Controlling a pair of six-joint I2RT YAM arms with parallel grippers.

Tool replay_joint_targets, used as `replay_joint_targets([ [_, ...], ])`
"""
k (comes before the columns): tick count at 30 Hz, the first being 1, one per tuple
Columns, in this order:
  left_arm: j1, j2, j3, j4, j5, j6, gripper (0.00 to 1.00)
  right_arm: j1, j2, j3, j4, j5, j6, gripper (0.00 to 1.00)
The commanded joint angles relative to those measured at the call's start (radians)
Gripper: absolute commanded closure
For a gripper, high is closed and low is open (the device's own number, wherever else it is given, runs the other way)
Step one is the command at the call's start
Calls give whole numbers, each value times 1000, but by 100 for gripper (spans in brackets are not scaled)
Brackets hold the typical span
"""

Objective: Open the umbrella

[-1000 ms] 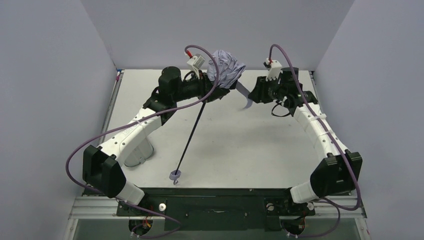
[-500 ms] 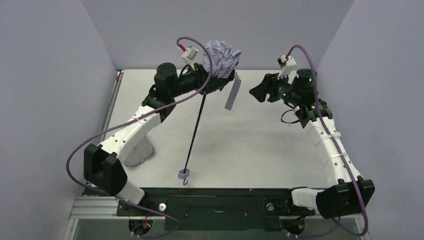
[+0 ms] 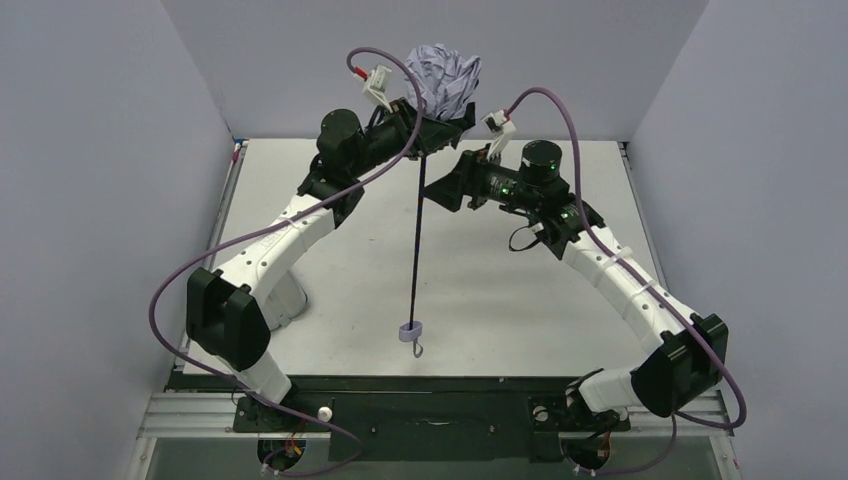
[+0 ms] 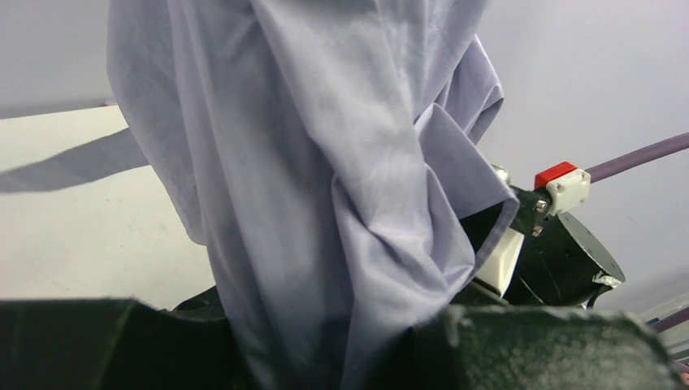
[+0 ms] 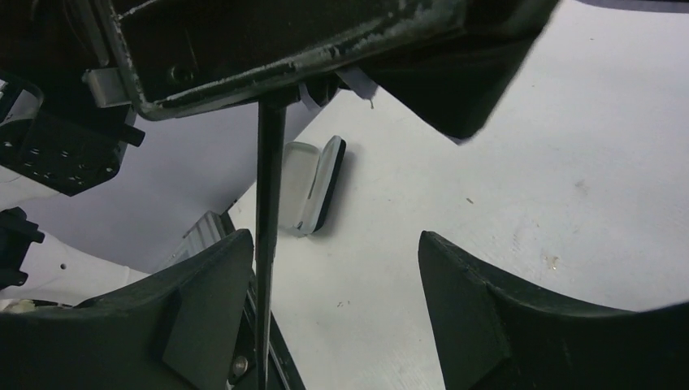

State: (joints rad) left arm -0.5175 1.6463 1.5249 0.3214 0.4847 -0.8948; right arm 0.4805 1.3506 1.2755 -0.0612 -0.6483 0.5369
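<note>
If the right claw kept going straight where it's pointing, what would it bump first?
Probably the thin black shaft of the umbrella, which stands just inside the open right claw, though depth is unclear.

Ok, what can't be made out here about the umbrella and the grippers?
- Left wrist: the umbrella fabric covers the spot where the left gripper clamps it.
- Right wrist: unclear whether the shaft touches the open right gripper; the handle is cut off by the bottom edge.
- Top external: the shaft's top end is hidden under the left gripper.
</note>
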Motion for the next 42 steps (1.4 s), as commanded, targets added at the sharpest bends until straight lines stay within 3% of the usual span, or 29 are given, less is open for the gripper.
replay_joint_targets([
  [1,-17,-5,88,141,-26,-7,100,35,38,96,86,-43,19,30],
  [4,-28,-1,84,156,-20,-1,100,49,76,131,99,-102,12,34],
  [8,-39,2,79,174,-7,-7,100,70,95,155,76,-140,-31,48],
  [12,-37,-2,77,176,4,-20,100,44,96,138,21,-127,-43,80],
  [13,-30,-5,76,171,3,-18,100,36,92,128,19,-128,-26,96],
  [14,-19,-6,75,154,2,-11,100,18,90,121,20,-130,-15,99],
  [16,-1,-12,74,110,-1,16,86,-10,83,98,44,-145,29,100],
  [17,7,-14,71,86,5,26,69,-21,78,84,84,-150,68,100],
  [18,20,-16,67,79,10,50,59,-44,76,77,101,-164,90,100],
  [19,28,-23,56,62,24,63,41,-57,75,68,142,-170,136,100],
  [23,76,-67,5,25,57,156,0,-121,74,51,220,-216,243,100],
  [27,150,-126,-45,-19,70,238,3,-150,72,51,202,-233,251,100],
  [29,176,-159,-68,-55,79,335,3,-166,78,45,206,-235,279,100],
  [32,178,-211,-98,-140,119,638,3,-184,89,28,249,-237,388,100],
  [36,158,-305,-207,-167,288,1033,3,-200,111,-4,408,-239,575,100],
  [39,73,-377,-296,-266,294,1458,2,-199,117,1,436,-234,628,100],
  [42,-7,-439,-394,-316,254,1729,0,-191,124,17,439,-248,641,100],
])
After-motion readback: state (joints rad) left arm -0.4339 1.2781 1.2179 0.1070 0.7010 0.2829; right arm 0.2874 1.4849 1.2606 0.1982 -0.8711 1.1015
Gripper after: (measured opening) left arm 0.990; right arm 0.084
